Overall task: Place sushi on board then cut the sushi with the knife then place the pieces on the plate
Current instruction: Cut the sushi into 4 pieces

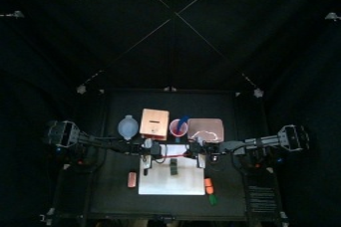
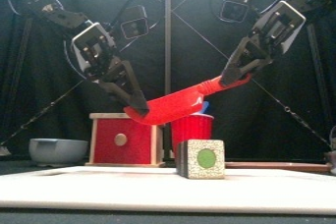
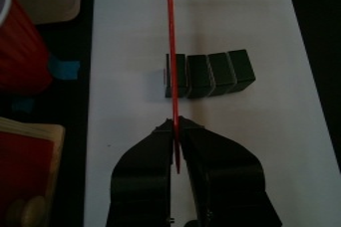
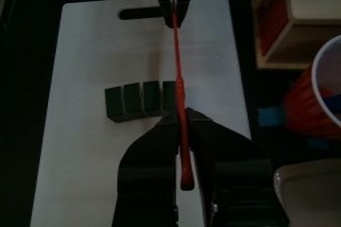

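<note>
The sushi roll, a row of several dark green blocks, lies across the white cutting board. Its speckled end face with a green centre faces the front. The red toy knife hangs slanted just above the roll, over its end block. My right gripper is shut on the knife's handle end. My left gripper is shut on the blade's lower end. Both grippers meet over the board.
Behind the board stand the wooden box with the red drawer front, the red cup and the blue-grey bowl. The pink tray lies at the back right. Small toys lie beside the board.
</note>
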